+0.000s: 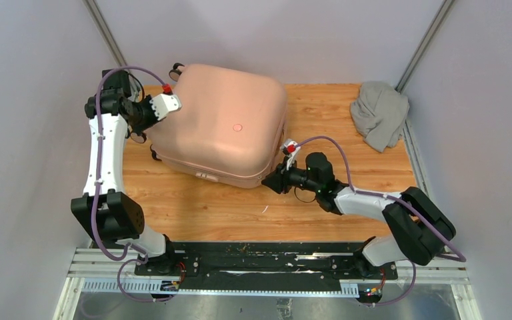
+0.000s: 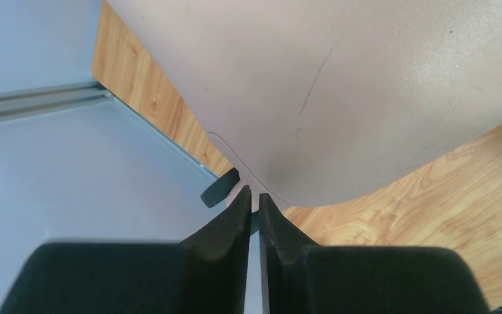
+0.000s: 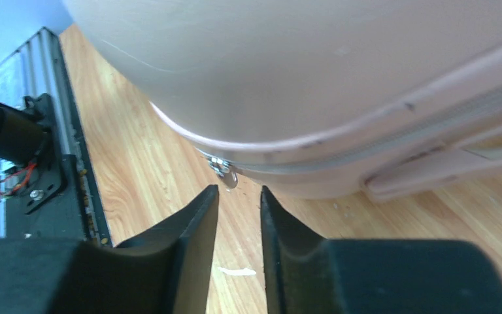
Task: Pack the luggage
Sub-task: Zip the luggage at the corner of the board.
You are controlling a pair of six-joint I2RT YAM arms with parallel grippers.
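Observation:
The luggage (image 1: pixel 220 123) is a pale pink hard-shell suitcase that lies closed and flat on the wooden table (image 1: pixel 193 207), its round emblem (image 1: pixel 237 127) facing up. My left gripper (image 1: pixel 151 119) is shut and empty, with its tips at the suitcase's left end (image 2: pixel 314 98), next to a black caster wheel (image 2: pixel 220 188). My right gripper (image 1: pixel 271 181) is at the near right corner, with its jaws a narrow gap apart and nothing between them. A metal zipper pull (image 3: pixel 225 171) on the suitcase seam (image 3: pixel 366 150) hangs just ahead of its fingertips (image 3: pixel 208 199).
A crumpled grey cloth bundle (image 1: pixel 379 113) lies at the table's far right corner. Grey walls stand on the left, right and back. A black rail (image 1: pixel 260 257) with the arm bases runs along the near edge. A small white scrap (image 3: pixel 237 270) lies on the wood.

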